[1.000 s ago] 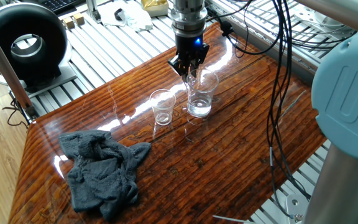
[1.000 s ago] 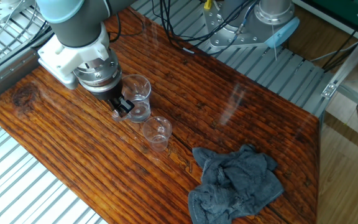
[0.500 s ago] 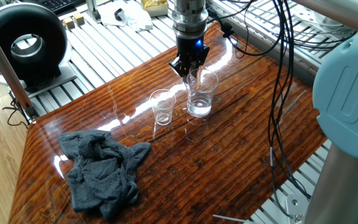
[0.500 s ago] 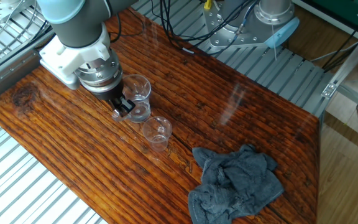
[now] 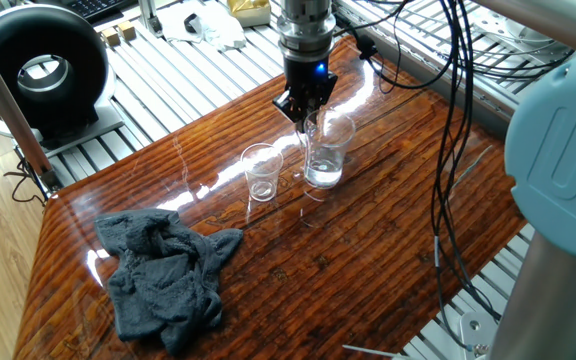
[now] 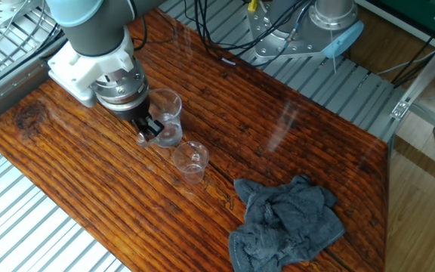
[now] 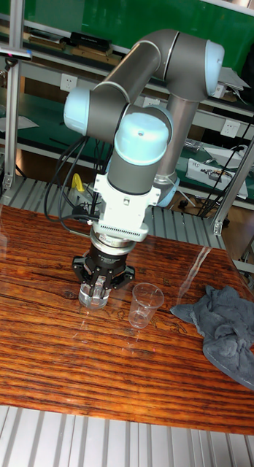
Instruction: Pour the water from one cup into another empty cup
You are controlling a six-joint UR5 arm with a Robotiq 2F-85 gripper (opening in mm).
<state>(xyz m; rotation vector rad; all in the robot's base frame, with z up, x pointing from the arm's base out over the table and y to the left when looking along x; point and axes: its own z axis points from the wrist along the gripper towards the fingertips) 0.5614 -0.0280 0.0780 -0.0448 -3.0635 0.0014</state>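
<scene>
The larger clear glass mug [image 5: 328,150] [image 6: 168,119] stands upright on the wooden table [image 5: 368,250], with a shallow layer of water [image 5: 323,178] in its bottom. My gripper [image 5: 305,112] [image 6: 149,130] points down at the mug's far side, its fingers pinched on the handle region. In the tall view the gripper [image 7: 98,281] hides most of the mug [image 7: 86,296]. The small empty tumbler [image 5: 262,172] [image 6: 191,161] [image 7: 144,292] stands upright close beside the mug and apart from it.
A crumpled grey cloth [image 5: 163,275] [image 6: 289,223] [image 7: 228,321] lies on the table beyond the tumbler. A black ring-shaped device [image 5: 43,70] stands off the table's corner. Cables [image 5: 448,130] hang along one edge. Metal slats surround the tabletop.
The gripper's fingers have drawn closer together at the mug's handle. The mug, tumbler and cloth stay where they were.
</scene>
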